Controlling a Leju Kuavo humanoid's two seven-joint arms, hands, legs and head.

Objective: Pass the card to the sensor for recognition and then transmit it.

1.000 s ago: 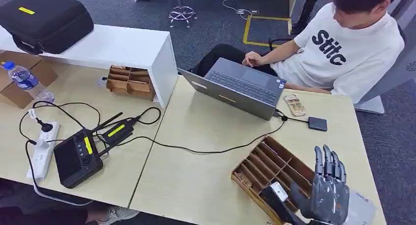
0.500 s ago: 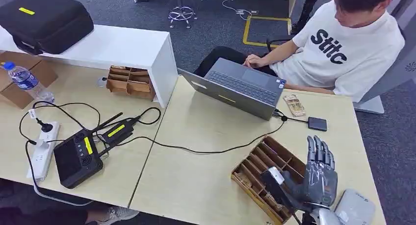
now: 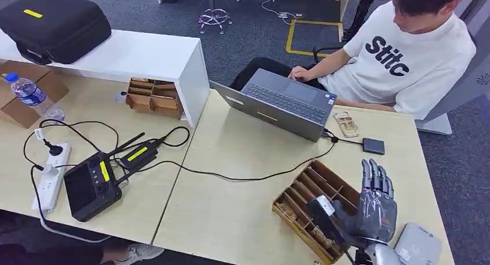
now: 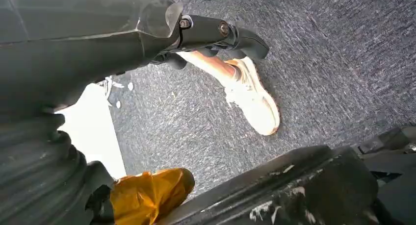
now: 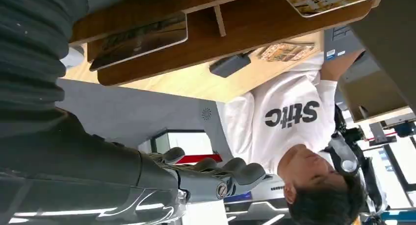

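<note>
At lower right of the head view, the right hand (image 3: pixel 375 210) hovers, fingers extended and holding nothing. Cards (image 3: pixel 315 233) sit in the wooden tray (image 3: pixel 312 184) just left of it.

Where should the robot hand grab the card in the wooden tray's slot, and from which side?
Likely pinch the card by its exposed long edge, from above: the tray dividers block sideways reach, and the right robot hand hovers open overhead.

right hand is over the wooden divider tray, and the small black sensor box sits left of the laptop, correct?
Not quite. The right hand is over the wooden divider tray, but the small black sensor box sits right of the laptop, wired to it by a cable, as the head view shows.
</note>
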